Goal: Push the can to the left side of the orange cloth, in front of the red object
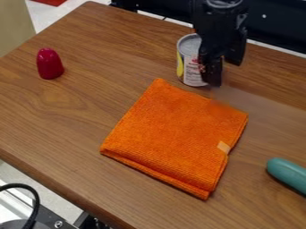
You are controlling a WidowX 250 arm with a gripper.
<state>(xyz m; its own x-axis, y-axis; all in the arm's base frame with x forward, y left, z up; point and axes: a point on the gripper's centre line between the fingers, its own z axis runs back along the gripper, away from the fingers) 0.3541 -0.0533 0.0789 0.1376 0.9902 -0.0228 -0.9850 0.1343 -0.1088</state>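
My gripper (225, 74) stands open, nothing visible between its fingers, beside the can (188, 62) at 12 o'clock from the orange cloth (174, 136). Whether we touch, I can't tell; swinging toward 9 o'clock could topple the can, my near finger overlapping its side.

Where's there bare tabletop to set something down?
The widest bare patch on the table lies between the red object and the orange cloth. A smaller one separates cloth and teal object. It's crowded at the cloth's far edge, where the gripper hangs by the can.
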